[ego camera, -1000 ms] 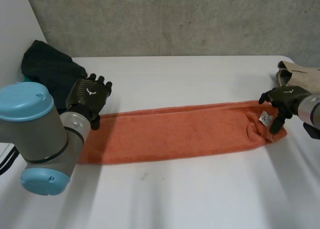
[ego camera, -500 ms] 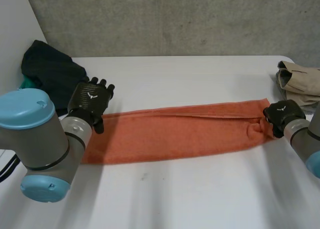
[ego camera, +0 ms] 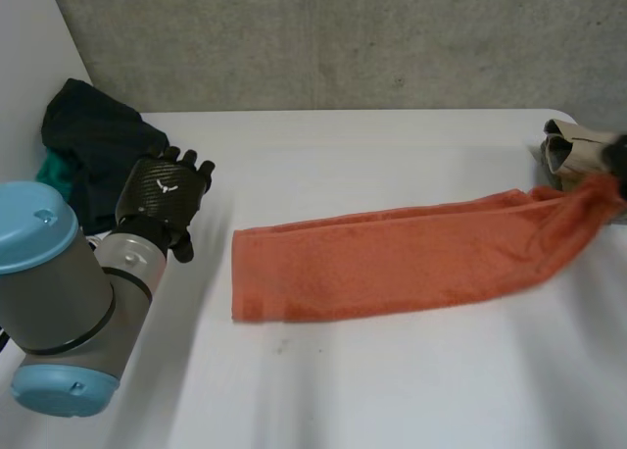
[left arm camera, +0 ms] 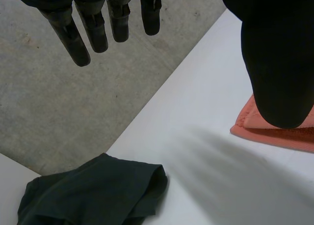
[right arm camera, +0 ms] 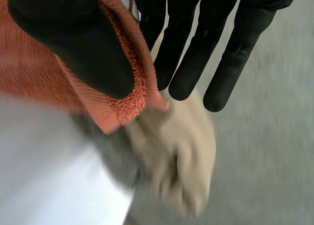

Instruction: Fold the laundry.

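Grey left arm near left, left hand (ego camera: 167,189) hovering, fingers straight, holding nothing | orange towel (ego camera: 392,258) mid-table, long strip, right end lifted, pinched between right hand (right arm camera: 68,38) thumb and fingers | judged: early, crosswise folds left | far: dark garment (ego camera: 93,140) left, beige garment (ego camera: 573,150) right, both crumpled | right wrist view makes the pinch plain; head view gives the towel's whole lie.
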Motion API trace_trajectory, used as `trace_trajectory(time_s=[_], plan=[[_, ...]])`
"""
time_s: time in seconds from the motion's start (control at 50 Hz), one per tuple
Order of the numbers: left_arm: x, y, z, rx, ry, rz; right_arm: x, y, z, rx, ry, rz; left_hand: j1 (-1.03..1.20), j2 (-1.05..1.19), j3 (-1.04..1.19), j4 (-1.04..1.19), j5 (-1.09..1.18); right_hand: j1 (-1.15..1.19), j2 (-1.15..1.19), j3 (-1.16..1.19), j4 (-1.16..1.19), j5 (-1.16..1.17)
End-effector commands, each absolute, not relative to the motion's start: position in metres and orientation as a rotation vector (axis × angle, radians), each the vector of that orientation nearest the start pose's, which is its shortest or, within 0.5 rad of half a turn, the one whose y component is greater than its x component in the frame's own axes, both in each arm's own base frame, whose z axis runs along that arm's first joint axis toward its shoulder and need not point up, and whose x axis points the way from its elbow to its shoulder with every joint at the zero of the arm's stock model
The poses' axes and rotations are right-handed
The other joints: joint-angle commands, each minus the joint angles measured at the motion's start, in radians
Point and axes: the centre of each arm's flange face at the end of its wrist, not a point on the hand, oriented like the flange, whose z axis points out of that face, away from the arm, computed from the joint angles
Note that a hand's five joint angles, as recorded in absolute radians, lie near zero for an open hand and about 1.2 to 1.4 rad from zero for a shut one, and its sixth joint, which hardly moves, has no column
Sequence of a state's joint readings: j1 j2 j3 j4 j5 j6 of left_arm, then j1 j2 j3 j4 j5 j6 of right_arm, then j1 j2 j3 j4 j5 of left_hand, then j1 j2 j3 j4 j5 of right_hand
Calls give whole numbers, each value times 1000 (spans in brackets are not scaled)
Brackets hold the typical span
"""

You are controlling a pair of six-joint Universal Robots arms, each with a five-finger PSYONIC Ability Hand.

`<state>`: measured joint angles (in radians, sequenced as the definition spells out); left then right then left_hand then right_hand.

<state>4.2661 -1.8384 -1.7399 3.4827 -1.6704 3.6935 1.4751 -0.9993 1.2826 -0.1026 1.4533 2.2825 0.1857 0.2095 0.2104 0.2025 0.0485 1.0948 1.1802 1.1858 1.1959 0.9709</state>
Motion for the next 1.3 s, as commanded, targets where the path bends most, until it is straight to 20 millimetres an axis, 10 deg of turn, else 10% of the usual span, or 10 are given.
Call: trace_trajectory(time_s=[0.02,0.2,0.4,0.46,0.6,0.7,0.88,1.02,1.14,1.3], plan=[[-251,-253,208,950,1985,-2020,226,-384,225,1224,-1689,1913,-11,-35,-36,-28,-48,301,216,211,200,251],[-244,-253,216,911,1977,-2037,372,-258,195,1923,-1389,2116,-11,-35,-36,-28,-48,301,216,211,200,251],[-246,-258,221,872,1958,-2086,430,-187,127,2245,-1285,2031,-11,-35,-36,-28,-48,99,14,8,-2,48],[-247,-261,227,857,1935,-2115,428,-193,136,2160,-1339,2051,-11,-35,-36,-28,-48,-920,-1006,-1011,-1021,-971],[-257,-264,243,848,1881,-2187,400,-214,221,1700,-1746,2344,-11,-35,-36,-28,-48,-920,-1006,-1011,-1021,-971],[-280,-252,252,893,1867,-2283,360,-232,241,1401,-2114,2352,-11,-35,-36,-28,-48,-920,-1006,-1011,-1021,-971],[-359,-213,218,1186,1995,-2394,279,-265,201,1095,-2535,1889,-11,-35,-36,-28,-48,-920,-1006,-1011,-1021,-971],[-400,-222,171,1299,2048,-2336,266,-265,165,1101,-2570,1752,-7,-31,-32,-24,-45,-890,-976,-981,-991,-941],[-408,-243,140,1237,2095,-2232,267,-263,140,1208,-2452,1732,13,-11,-12,-4,-24,-658,-743,-749,-759,-708],[-353,-292,121,814,2135,-1929,264,-270,124,1276,-2259,1712,19,-5,-6,2,-18,-84,-169,-175,-185,-134]])
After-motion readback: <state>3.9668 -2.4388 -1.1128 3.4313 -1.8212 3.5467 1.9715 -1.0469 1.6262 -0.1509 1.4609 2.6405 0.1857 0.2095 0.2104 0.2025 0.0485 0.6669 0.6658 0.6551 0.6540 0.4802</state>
